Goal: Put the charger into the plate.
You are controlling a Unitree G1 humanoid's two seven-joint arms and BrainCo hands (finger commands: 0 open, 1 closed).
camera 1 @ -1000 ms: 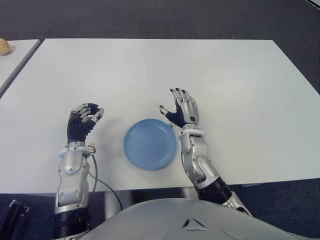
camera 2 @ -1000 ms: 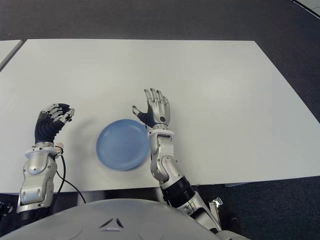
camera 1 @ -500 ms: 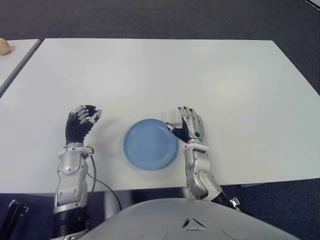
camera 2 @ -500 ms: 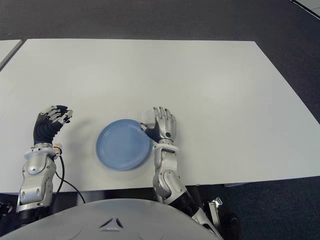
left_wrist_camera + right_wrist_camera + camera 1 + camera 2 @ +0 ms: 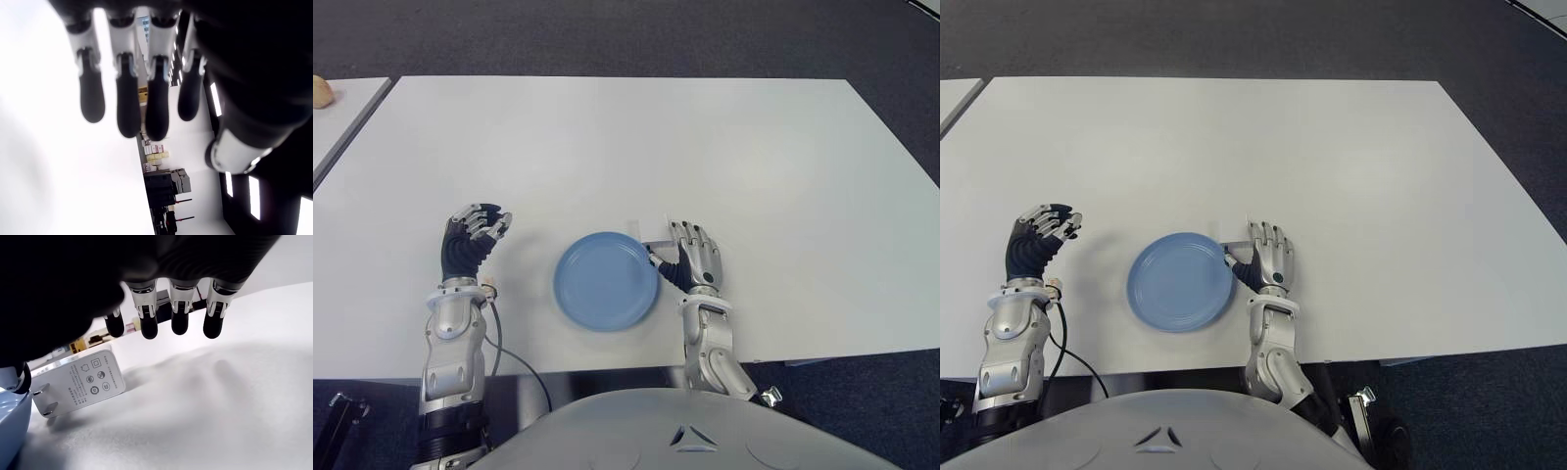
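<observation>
While the white table fills most of the scene, a blue plate is seen near its front edge. The right hand is placed just right of the plate, fingers loosely extended beside the white charger, which lies beside the plate's rim, ungrasped. The left hand is held left of the plate, fingers curled, empty

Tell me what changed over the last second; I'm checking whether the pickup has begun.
The right hand drew back toward the robot and lowered beside the plate, fingers open beside the white charger, which it has not grasped. The charger lies on the table at the plate's right rim. Plate and raised left hand stayed put.
</observation>
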